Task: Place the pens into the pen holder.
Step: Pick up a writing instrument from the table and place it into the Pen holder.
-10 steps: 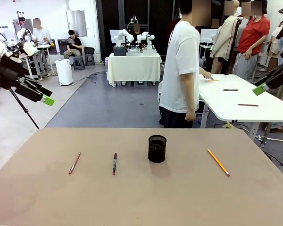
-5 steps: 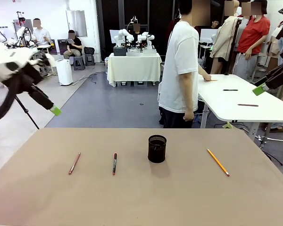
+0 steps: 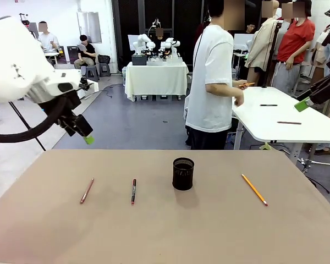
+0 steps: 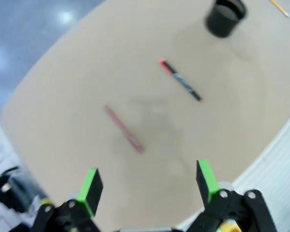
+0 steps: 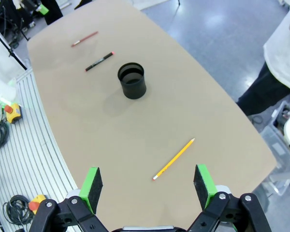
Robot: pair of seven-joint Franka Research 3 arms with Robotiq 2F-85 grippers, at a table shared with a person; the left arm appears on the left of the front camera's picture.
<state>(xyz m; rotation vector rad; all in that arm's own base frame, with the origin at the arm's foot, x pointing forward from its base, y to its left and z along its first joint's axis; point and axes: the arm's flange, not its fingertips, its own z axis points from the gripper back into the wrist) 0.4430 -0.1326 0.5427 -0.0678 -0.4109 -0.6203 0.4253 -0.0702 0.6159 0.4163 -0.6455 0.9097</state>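
Observation:
A brownish-red pen (image 3: 87,190) lies at the table's left, and a dark pen with red ends (image 3: 133,191) lies beside it. The black mesh pen holder (image 3: 183,174) stands upright mid-table, and a yellow-orange pencil (image 3: 254,189) lies to its right. My left gripper (image 3: 87,137) hangs above the table's far left edge. The left wrist view shows it open (image 4: 147,178) over the brownish-red pen (image 4: 124,129), with the dark pen (image 4: 180,80) and the holder (image 4: 224,18) beyond. My right gripper (image 3: 303,103) is high at the far right, open (image 5: 148,181) above the pencil (image 5: 173,159) and holder (image 5: 132,80).
A person in a white shirt (image 3: 212,77) stands past the table's far edge, holding something orange over a white side table (image 3: 286,118) at the right. My table's edge and a ribbed grey floor strip (image 5: 29,145) run along the right wrist view's left side.
My left arm has swung in from the far left toward the table, with its gripper now lower and nearer the table's far left edge. The person has lifted a hand from the side table.

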